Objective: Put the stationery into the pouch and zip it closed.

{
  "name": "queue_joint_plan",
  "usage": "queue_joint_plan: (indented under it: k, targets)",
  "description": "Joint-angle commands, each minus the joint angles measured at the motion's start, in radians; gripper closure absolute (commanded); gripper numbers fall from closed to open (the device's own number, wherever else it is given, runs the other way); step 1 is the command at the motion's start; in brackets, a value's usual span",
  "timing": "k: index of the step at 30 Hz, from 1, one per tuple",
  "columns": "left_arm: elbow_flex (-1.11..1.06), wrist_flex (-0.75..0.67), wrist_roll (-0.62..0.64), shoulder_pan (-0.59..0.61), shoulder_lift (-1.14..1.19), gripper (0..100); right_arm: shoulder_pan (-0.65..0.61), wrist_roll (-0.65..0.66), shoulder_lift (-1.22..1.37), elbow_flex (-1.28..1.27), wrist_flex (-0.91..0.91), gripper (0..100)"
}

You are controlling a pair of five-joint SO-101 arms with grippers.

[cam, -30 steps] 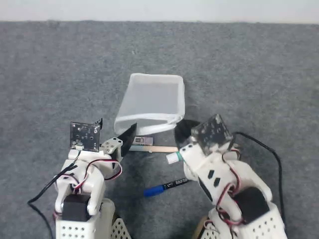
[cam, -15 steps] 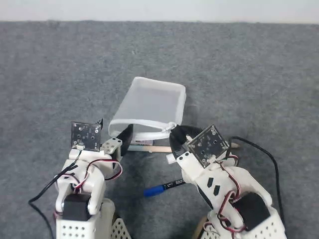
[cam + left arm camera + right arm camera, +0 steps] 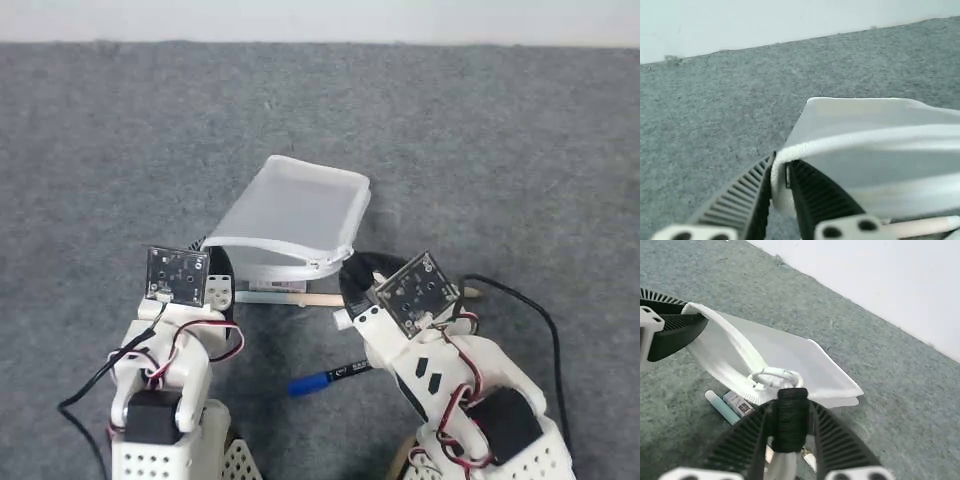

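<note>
One see-through white pouch (image 3: 300, 215) lies on the grey carpet (image 3: 500, 150), just ahead of the two arms and between them. Its open mouth faces the arms, and its closed end points toward the white wall (image 3: 320, 20).

The rim of the mouth stretches from one gripper to the other.
- **Left gripper (image 3: 781, 170):** the fingers are clamped on the white zipper edge (image 3: 840, 142) at the left corner of the mouth.
- **Right gripper (image 3: 790, 410):** the fingers are closed around a black tab (image 3: 790, 422). The tab sits just below a white ring (image 3: 774, 376) at the right corner of the mouth.

The stationery lies outside the pouch.
- **Wooden stick (image 3: 300, 298):** it rests on the carpet just below the raised rim, running crosswise between the two grippers.
- **Pale teal pen (image 3: 722, 408) and small labelled block (image 3: 739, 404):** they lie side by side beneath the mouth, near the stick.
- **Blue-capped pen (image 3: 330, 377):** it lies farther back, between the bases of the two arms and apart from the pouch.

A black cable (image 3: 530, 310) loops over the carpet beside the right arm.
</note>
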State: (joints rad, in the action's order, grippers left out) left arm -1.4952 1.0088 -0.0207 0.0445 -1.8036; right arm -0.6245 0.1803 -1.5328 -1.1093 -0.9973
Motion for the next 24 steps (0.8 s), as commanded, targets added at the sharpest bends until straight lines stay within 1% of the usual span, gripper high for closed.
queue_joint_plan:
  k: [1, 3, 4, 9, 13, 16, 20, 24]
  targets:
    - [0.054, 0.012, -0.008, 0.011, -0.015, 99, -0.004, 0.006, -0.030, 0.008, -0.005, 80.3]
    - [0.058, 0.012, 0.005, 0.017, -0.015, 99, -0.002, 0.011, -0.030, -0.009, 0.001, 73.3]
    - [0.061, 0.012, 0.012, 0.029, -0.015, 99, -0.002, 0.012, -0.030, -0.014, 0.002, 71.9]
    - [0.070, 0.008, 0.032, 0.087, -0.017, 99, 0.001, 0.012, -0.030, -0.015, 0.002, 75.9]
    - [0.082, 0.008, 0.060, 0.132, -0.017, 99, 0.004, 0.018, -0.028, -0.014, 0.002, 76.6]
    - [0.084, 0.006, 0.077, 0.161, -0.017, 99, 0.007, 0.072, -0.027, -0.015, 0.001, 76.7]
    - [0.084, -0.015, 0.100, 0.173, -0.017, 99, 0.065, 0.086, -0.025, -0.015, 0.002, 76.8]
    - [0.084, -0.029, 0.129, 0.232, -0.017, 99, 0.090, 0.087, 0.058, 0.005, 0.004, 76.8]
